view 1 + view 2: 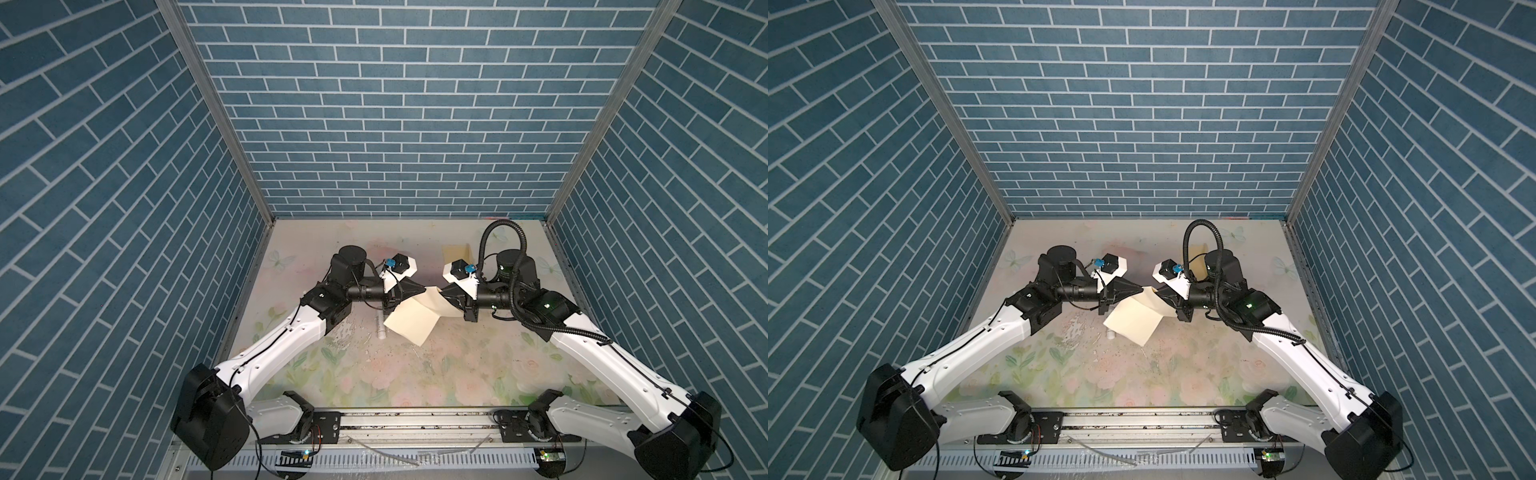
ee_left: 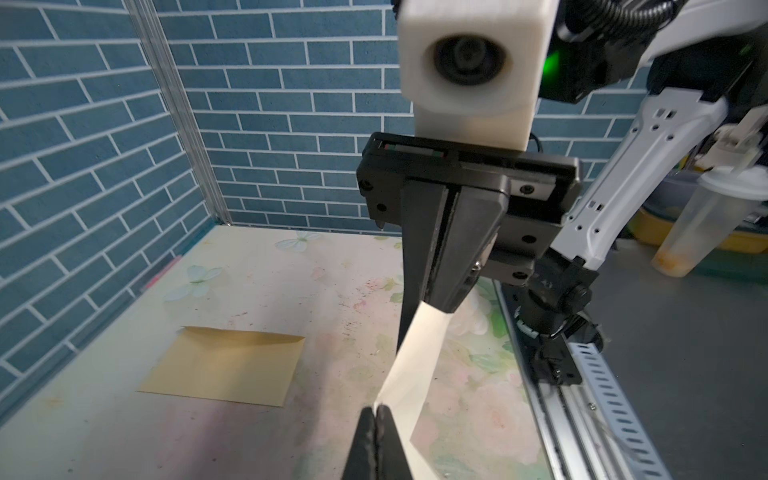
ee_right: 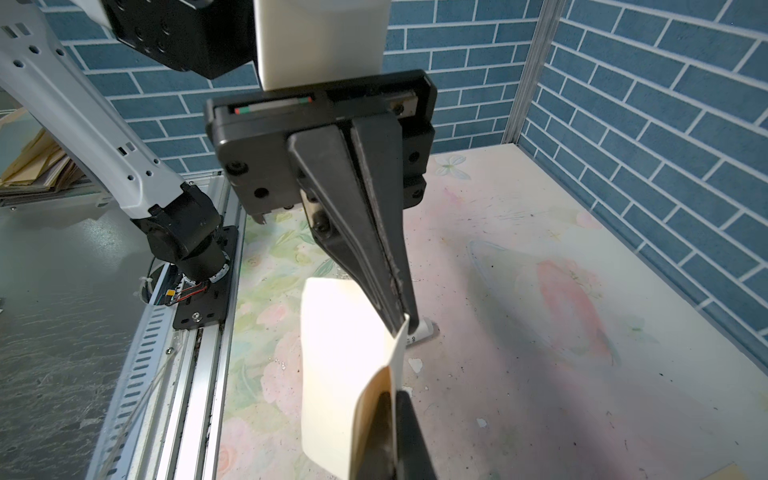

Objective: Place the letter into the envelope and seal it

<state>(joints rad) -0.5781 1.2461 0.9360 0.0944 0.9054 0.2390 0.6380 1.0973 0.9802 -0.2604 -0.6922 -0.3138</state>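
The letter (image 1: 411,322) (image 1: 1133,323) is a cream sheet, bent and hanging above the middle of the table. My left gripper (image 1: 424,288) (image 2: 376,409) is shut on one edge of it. My right gripper (image 1: 443,291) (image 3: 392,392) faces it tip to tip and is shut on the opposite edge, where the letter (image 3: 332,365) curls and shows a tan inner side. The left wrist view shows the letter (image 2: 415,353) stretched as a strip between the two grippers. The mustard-yellow envelope (image 2: 224,365) (image 1: 455,252) lies flat on the table behind the right gripper, towards the back wall.
A small white tube (image 1: 381,331) (image 3: 424,330) lies on the floral table (image 1: 374,374) under the hanging sheet. Blue brick walls close the back and both sides. A metal rail (image 1: 415,419) runs along the front. Off the table stand a plastic cup (image 2: 706,224) and a paper stack (image 3: 37,166).
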